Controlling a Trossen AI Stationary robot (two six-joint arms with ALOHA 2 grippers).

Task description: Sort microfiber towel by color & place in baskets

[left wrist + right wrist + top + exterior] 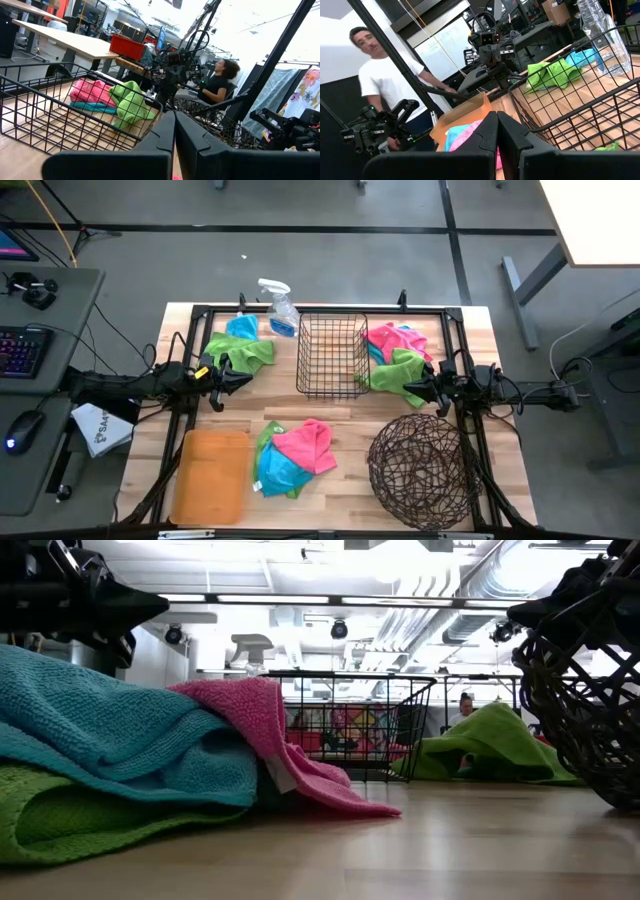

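Three towel piles lie on the table: green and blue at the far left (240, 348), pink, teal and green at the far right (395, 360), and pink, blue and green at the near middle (295, 455). The black wire basket (332, 355) stands between the far piles. The orange tray (210, 475) is at the near left and the round twig basket (420, 470) at the near right. My left gripper (232, 377) is shut and empty beside the left pile, as its wrist view (175, 125) shows. My right gripper (415, 388) is shut and empty by the right pile's green towel, as its wrist view (497, 122) shows.
A clear spray bottle (280, 308) stands at the far edge beside the wire basket. A dark frame runs around the table. People show in the room beyond, one in the left wrist view (217, 82) and one in the right wrist view (375, 70). A desk with a keyboard (25, 350) stands to the left.
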